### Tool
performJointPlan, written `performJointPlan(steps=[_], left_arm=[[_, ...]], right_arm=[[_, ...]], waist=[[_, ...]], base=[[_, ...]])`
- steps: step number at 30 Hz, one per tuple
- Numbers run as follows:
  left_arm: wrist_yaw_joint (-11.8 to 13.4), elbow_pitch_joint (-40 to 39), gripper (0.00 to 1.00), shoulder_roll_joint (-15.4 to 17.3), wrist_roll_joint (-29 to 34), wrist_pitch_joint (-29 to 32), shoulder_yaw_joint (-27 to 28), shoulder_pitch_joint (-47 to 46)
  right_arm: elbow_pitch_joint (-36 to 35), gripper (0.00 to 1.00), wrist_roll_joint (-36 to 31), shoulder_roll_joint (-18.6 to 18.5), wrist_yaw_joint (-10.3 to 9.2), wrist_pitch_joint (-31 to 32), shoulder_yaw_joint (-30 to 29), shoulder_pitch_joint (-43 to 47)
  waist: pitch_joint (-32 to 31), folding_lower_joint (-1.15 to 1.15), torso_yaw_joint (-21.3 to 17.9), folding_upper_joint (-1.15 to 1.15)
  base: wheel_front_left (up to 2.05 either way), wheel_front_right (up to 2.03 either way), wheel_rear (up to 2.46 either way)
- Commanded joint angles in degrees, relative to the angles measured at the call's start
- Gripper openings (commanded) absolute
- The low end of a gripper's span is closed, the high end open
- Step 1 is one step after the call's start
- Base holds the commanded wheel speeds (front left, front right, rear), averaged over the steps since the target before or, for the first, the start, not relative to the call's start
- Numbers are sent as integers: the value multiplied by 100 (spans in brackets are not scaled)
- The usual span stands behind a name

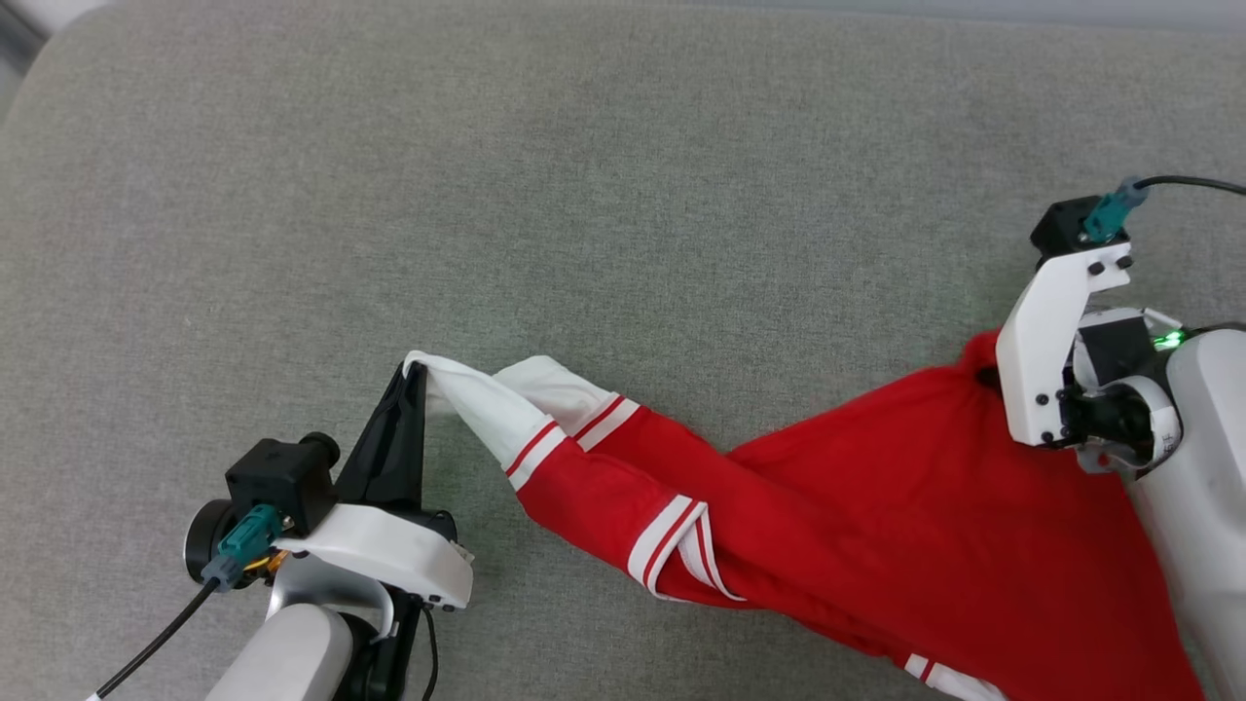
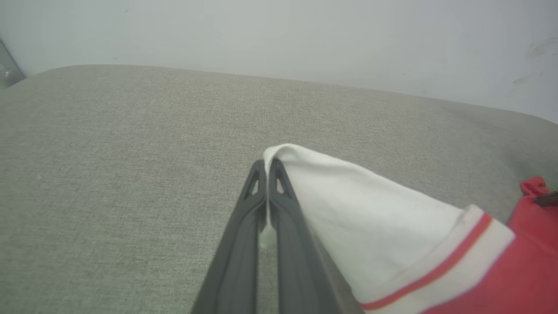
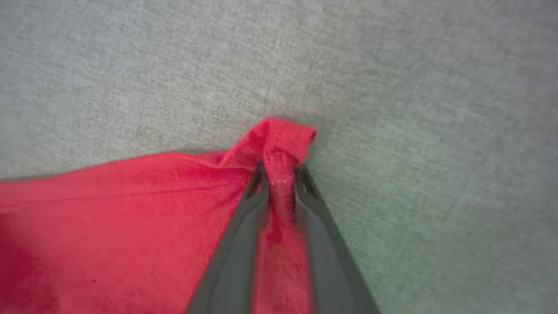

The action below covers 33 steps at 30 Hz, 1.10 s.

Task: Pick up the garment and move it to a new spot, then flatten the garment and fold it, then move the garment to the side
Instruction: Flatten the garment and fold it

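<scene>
1. The garment lies on the grey upholstered surface, across the near right part of the head view. It is bunched and twisted, not spread.
2. The left hand has its fingers pressed together, clamped on the tip of a white sleeve that is drawn out to the left.
3. The right hand pinches a bunched red edge of the garment between its fingers. They stand slightly apart because of the cloth, but it looks like a firm grip.
4. Both ends are held, so the lift or the spreading looks to be in hand. Whether the move to a new spot is already made, I cannot tell.
5. Flattening is not done – sleeves and body overlap in a rope-like fold, and the front print is hidden.
6. Left to do, by my judgement: pull the cloth flat, fold it, then set it to the side.
</scene>
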Motion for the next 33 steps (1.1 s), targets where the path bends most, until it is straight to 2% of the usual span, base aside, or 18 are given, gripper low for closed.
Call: performJointPlan(steps=[1, 9, 15, 24, 33], left_arm=[[3, 27, 0, 4, -32, -36, 7, -44], [-33, 168, 0, 183, -67, 31, 96, -101], [-222, 391, 0, 424, -151, 225, 239, -588], [-584, 1432, 0, 333, -547, 572, 531, -2138], [-909, 2777, 0, 262, -277, 728, 425, -4401]], right_arm=[[356, 0, 51, 88, 0, 156, 185, 377], [296, 0, 143, -77, -1, -589, 205, -65], [367, 0, -118, -27, -1, -1286, 54, -337], [654, 0, -668, 171, -2, -2436, -323, -1063], [909, 0, -1316, 261, -3, -3504, -903, -2336]], waist=[[-52, 0, -17, 0], [-537, 0, -195, 0], [-1000, 0, -450, 0], [-1216, 0, -719, 0], [-626, 0, -832, 0]], base=[[0, 0, 0], [0, 0, 0], [0, 0, 0], [0, 0, 0], [0, 0, 0]])
